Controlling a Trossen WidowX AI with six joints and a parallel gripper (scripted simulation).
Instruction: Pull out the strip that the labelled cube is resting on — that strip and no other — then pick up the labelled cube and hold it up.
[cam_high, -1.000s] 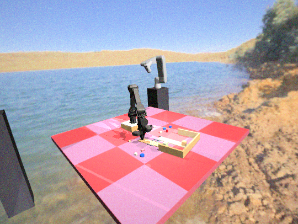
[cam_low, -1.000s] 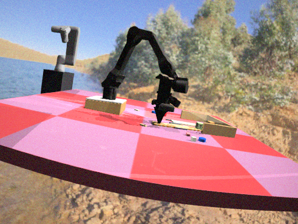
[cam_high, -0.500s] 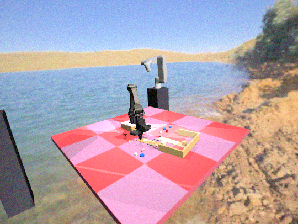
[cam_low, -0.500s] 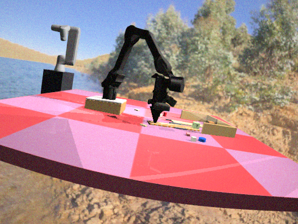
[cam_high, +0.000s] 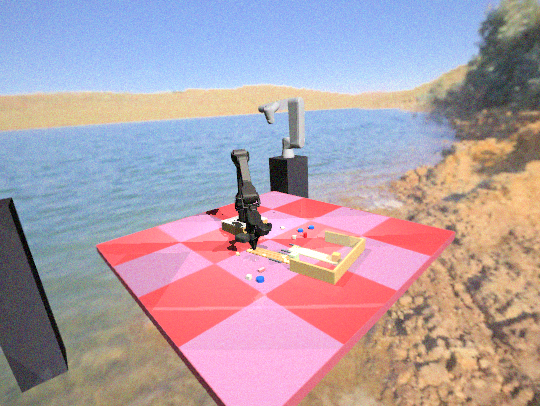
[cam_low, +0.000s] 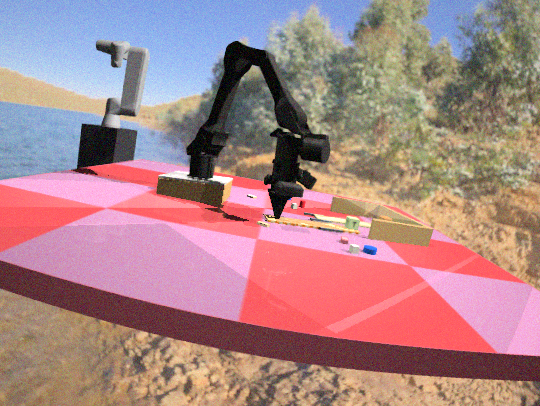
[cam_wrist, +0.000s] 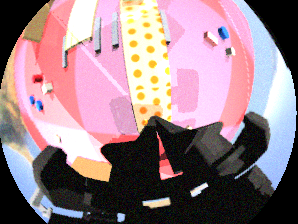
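The dotted strip (cam_high: 270, 254) (cam_low: 310, 223) (cam_wrist: 145, 55), cream with orange dots, lies flat and reaches out of the tan walled frame (cam_high: 312, 270) (cam_low: 400, 233). My gripper (cam_high: 254, 248) (cam_low: 278, 217) (cam_wrist: 153, 117) is shut and points down, its tips at or just above the strip's near end. A pale strip (cam_high: 320, 254) (cam_wrist: 82, 22) lies alongside, partly inside the frame. A pale green cube (cam_high: 294, 254) (cam_low: 352, 222) stands by the dotted strip's far end; whether on it I cannot tell. An orange-tan cube (cam_high: 336, 256) is inside the frame. No label is readable.
Thin grey rails (cam_wrist: 97, 35) (cam_wrist: 166, 27) flank the dotted strip. A blue disc (cam_high: 260, 279) (cam_low: 370, 249) and a white cube (cam_high: 248, 276) (cam_low: 354, 248) lie on one side; small blue, red and white pieces lie on the other. A grey arm (cam_high: 296, 122) stands beyond the table.
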